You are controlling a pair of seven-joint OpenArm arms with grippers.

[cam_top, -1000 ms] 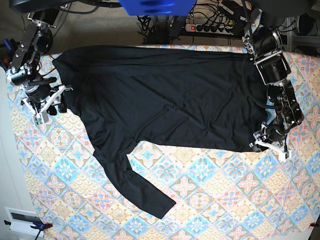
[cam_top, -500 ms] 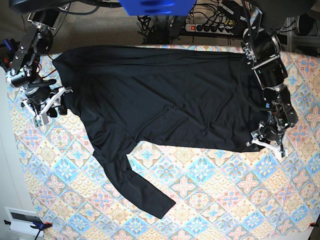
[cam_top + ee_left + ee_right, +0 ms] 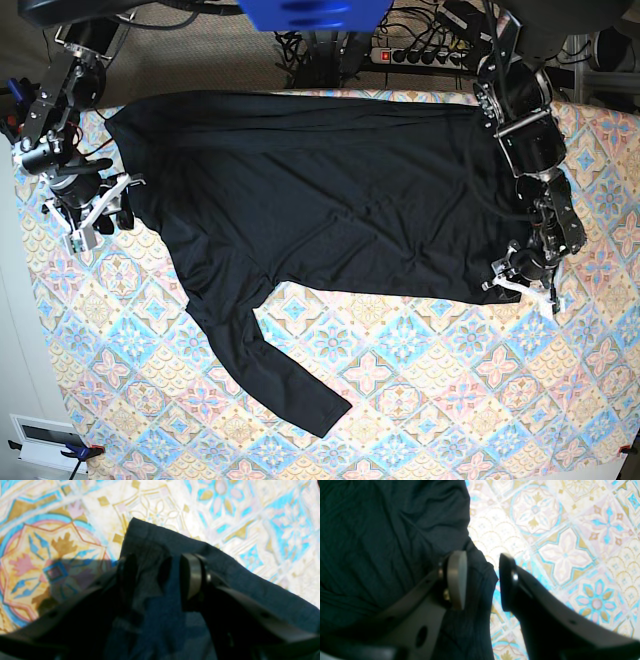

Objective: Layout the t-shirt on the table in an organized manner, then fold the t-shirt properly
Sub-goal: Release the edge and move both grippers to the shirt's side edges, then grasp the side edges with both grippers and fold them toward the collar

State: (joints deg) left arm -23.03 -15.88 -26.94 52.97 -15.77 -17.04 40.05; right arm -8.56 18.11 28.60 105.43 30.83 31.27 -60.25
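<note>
Left to right in the base view: right hand (image 3: 100, 213) hasn't really moved, jaws apart around the t-shirt (image 3: 320, 190) edge; shirt's spread flat across the counter (image 3: 420, 400), same as before; left hand (image 3: 520, 285) came down a little at the hem, jaws apart, fabric between; no readable writing.

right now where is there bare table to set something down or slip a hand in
Bare cloth of the table runs along the near edge, right of the trailing sleeve and below the t-shirt hem. A smaller patch sits left of the sleeve. It is crowded at both side edges, where the right gripper and left gripper work.
</note>
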